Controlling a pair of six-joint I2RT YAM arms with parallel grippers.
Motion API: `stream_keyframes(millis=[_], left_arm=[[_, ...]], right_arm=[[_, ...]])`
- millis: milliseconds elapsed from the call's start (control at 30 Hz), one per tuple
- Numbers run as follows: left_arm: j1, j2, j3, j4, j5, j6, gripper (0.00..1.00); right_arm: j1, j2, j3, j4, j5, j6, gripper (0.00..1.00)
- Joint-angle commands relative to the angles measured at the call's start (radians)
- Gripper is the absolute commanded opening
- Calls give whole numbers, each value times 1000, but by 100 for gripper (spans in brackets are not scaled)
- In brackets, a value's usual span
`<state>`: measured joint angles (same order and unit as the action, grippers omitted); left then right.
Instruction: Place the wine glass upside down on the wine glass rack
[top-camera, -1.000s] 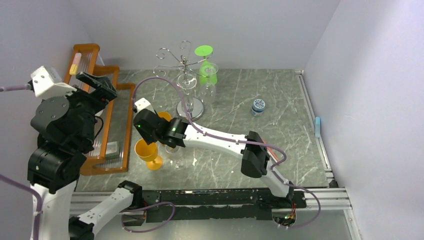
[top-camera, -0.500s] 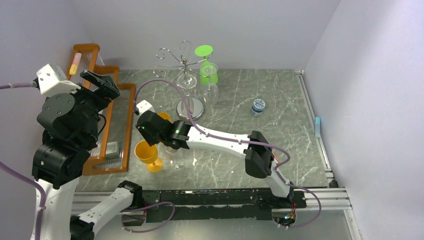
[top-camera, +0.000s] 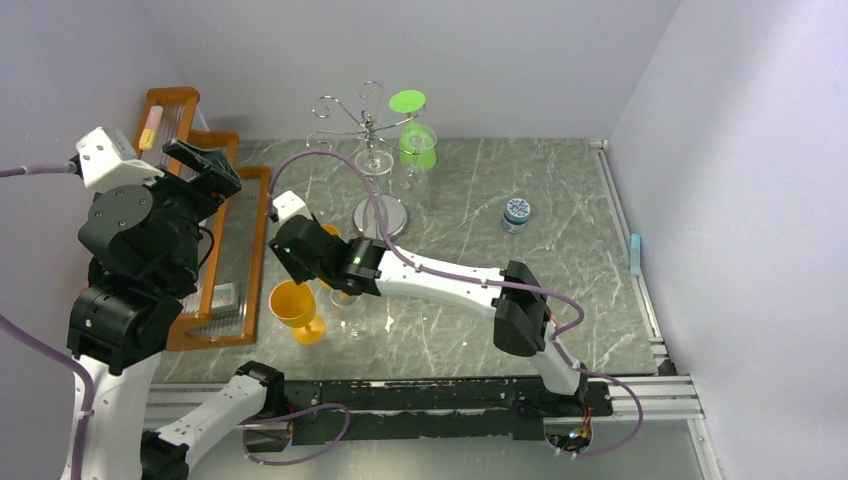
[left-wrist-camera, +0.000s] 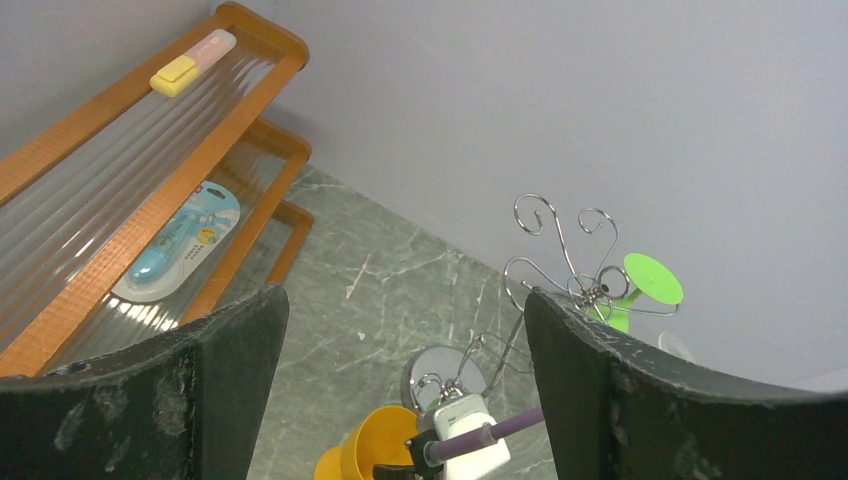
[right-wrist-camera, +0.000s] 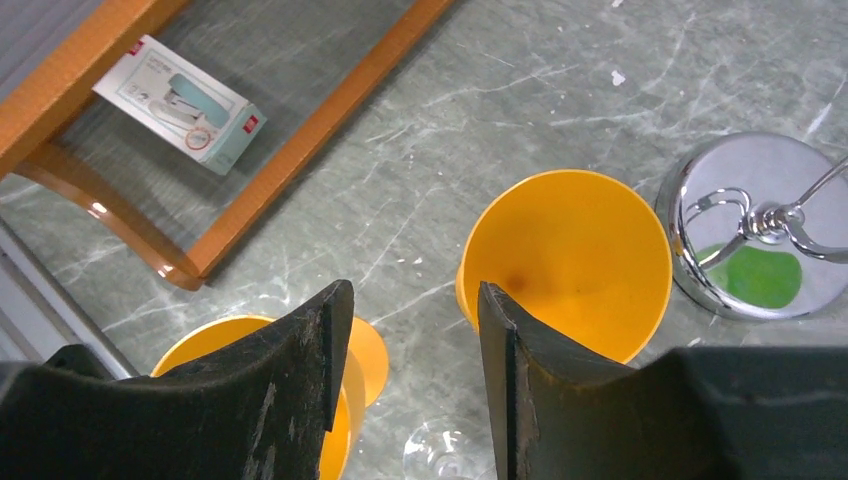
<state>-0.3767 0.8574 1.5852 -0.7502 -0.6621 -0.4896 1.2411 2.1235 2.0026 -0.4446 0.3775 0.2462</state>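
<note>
Right hand (right-wrist-camera: 415, 295), half spread and pinching nothing, hovers between an upright orange glass (right-wrist-camera: 570, 255) at 2 o'clock and another orange glass (right-wrist-camera: 368, 360) at 8. The rack (top-camera: 393, 213) stands at 1 o'clock on the counter (top-camera: 560, 200), with a green glass (top-camera: 417, 140) hung upside down. Left hand (left-wrist-camera: 400, 300) is spread wide and empty.

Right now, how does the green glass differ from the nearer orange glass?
The green glass hangs upside down on the chrome rack; the orange glass stands upright on the table, mouth up. The green glass is far back, the orange glass nearer the arms' bases. Both are coloured stemmed glasses.
</note>
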Motion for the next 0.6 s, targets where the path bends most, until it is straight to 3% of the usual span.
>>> stream_keyframes(millis=[0,200,500,567], left_arm=[[7,7,-17,25,-6,4,92],[7,11,-19,19,1,-4,91],[7,15,-32,13,21,-28,91],[7,14,-36,1,32,-42,92]], right_arm=[[-19,56,39,-15,40,-16,53],[-27,94,52,-30,13,-40,47],[-27,69,23,28,5,-146,4],[-25,40,3,61,13,-182,0]])
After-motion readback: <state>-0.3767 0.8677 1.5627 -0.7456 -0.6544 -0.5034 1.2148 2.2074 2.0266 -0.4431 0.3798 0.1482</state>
